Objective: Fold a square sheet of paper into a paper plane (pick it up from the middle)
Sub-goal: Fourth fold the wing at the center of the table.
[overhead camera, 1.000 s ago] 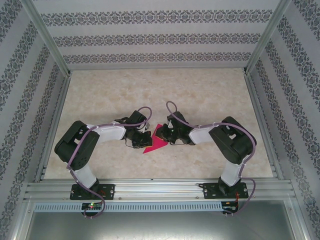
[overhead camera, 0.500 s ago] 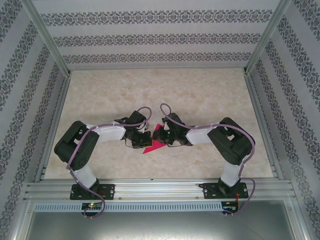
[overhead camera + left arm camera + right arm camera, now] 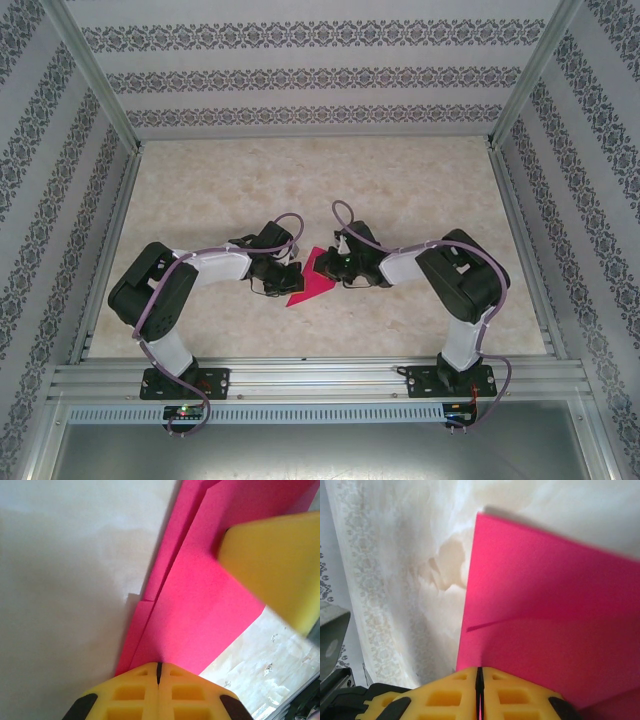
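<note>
Marbled table (image 3: 420,200). Folded pink sheet (image 3: 310,290) lies between my claws, long axis slanting near-left to far-right. Left claw (image 3: 292,272) is pinched shut on the sheet's left edge, right claw (image 3: 326,268) still part open at its right edge. Both equally near.

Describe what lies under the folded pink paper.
Marbled table surrounds the pink paper, and its own lower folded layers peek out along one edge. The patch directly beneath is covered, so contact cannot be judged.
</note>
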You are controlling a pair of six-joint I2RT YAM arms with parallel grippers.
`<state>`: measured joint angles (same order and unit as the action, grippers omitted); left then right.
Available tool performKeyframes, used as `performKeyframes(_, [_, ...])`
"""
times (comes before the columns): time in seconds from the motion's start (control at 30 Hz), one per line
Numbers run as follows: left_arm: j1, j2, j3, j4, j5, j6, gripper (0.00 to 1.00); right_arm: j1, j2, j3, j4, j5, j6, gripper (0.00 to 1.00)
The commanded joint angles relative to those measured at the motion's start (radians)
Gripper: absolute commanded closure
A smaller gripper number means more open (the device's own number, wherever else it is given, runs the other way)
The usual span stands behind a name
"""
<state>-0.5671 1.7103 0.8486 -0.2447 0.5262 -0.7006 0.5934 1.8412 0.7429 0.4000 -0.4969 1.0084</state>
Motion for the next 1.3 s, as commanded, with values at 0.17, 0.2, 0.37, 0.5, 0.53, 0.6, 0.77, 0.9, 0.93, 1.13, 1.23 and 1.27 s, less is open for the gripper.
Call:
performKeyframes(0.17, [0.014, 0.015, -0.056, -0.13, -0.101, 0.036, 0.97, -0.154, 0.021, -0.012, -0.063, 0.055, -0.1, 0.87])
performKeyframes(0.2, [0.014, 0.014, -0.058, -0.131, -0.101, 0.036, 0.97, -0.166, 0.023, -0.006, -0.069, 0.052, -0.106, 0.87])
performKeyframes(0.37, [0.014, 0.011, -0.063, -0.133, -0.104, 0.036, 0.97, -0.219, 0.032, 0.014, -0.106, 0.056, -0.116, 0.87])
performKeyframes(0.5, [0.015, 0.008, -0.064, -0.134, -0.104, 0.038, 0.97, -0.253, 0.031, 0.013, -0.092, 0.043, -0.126, 0.87])
performKeyframes(0.53, [0.015, 0.008, -0.064, -0.133, -0.104, 0.038, 0.97, -0.257, 0.024, 0.014, -0.088, 0.037, -0.129, 0.87])
performKeyframes(0.6, [0.014, 0.009, -0.062, -0.134, -0.102, 0.039, 0.97, -0.267, 0.001, 0.019, -0.098, 0.028, -0.138, 0.86])
performKeyframes(0.77, [0.015, 0.011, -0.061, -0.133, -0.101, 0.041, 0.97, -0.246, -0.123, 0.036, -0.126, -0.008, -0.149, 0.85])
performKeyframes(0.9, [0.014, 0.011, -0.062, -0.13, -0.101, 0.039, 0.97, -0.191, -0.226, 0.038, -0.198, 0.04, -0.163, 0.9])
performKeyframes(0.93, [0.014, 0.013, -0.062, -0.13, -0.101, 0.04, 0.97, -0.167, -0.235, 0.037, -0.2, 0.043, -0.16, 0.93])
performKeyframes(1.13, [0.015, 0.014, -0.06, -0.13, -0.1, 0.041, 0.97, -0.007, -0.171, 0.016, -0.139, 0.088, -0.086, 1.0])
performKeyframes(1.23, [0.014, 0.014, -0.061, -0.13, -0.1, 0.041, 0.97, 0.046, -0.112, 0.006, -0.07, 0.092, -0.043, 1.0])
performKeyframes(1.27, [0.015, 0.015, -0.059, -0.13, -0.099, 0.043, 0.97, 0.057, -0.091, 0.007, -0.059, 0.094, -0.036, 1.0])
